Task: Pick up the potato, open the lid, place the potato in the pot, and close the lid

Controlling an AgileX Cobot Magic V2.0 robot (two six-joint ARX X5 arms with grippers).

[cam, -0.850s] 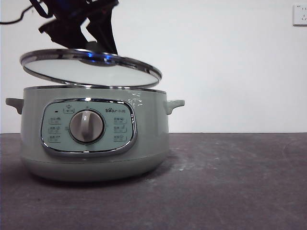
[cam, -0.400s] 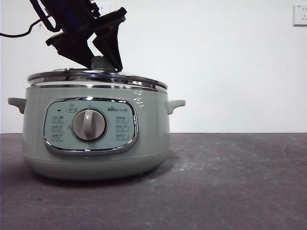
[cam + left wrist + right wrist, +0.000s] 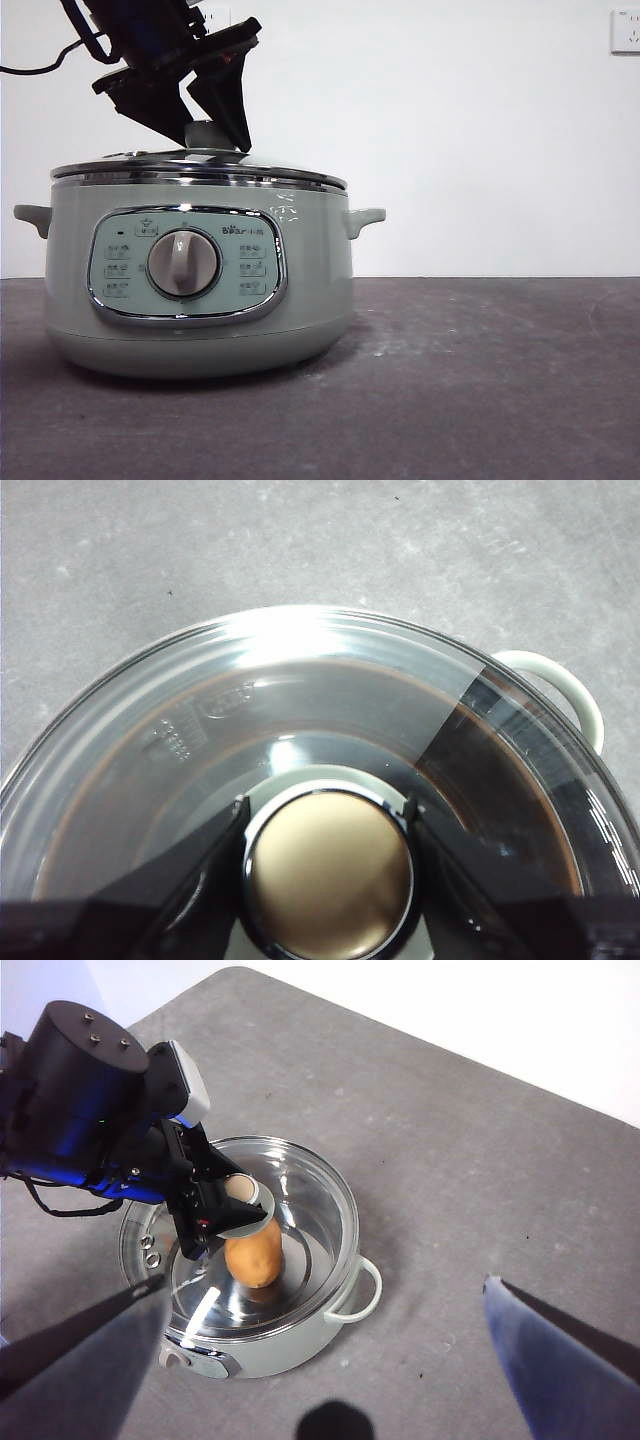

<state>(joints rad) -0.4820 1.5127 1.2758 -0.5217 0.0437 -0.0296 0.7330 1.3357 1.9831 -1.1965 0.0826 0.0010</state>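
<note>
The pale green pot (image 3: 310,290) stands at the left of the table. The glass lid (image 3: 200,170) lies flat on the pot's rim. My left gripper (image 3: 210,142) comes down from the upper left and is shut on the lid's knob (image 3: 208,130). In the left wrist view its jaws press both sides of the knob (image 3: 328,875) above the lid's glass (image 3: 300,680). The potato (image 3: 253,1250) lies inside the pot (image 3: 300,1345), seen through the lid (image 3: 310,1210) in the right wrist view. My right gripper (image 3: 326,1280) is open and empty, high above the table.
The pot's side handle (image 3: 365,218) sticks out to the right, and it also shows in the left wrist view (image 3: 560,685). The dark grey table (image 3: 480,380) runs to the right of the pot. A white wall stands behind.
The lid, held tilted and raised above the pot a second ago, has come down and now lies flat on the rim. The left gripper came down with it, still on the knob.
</note>
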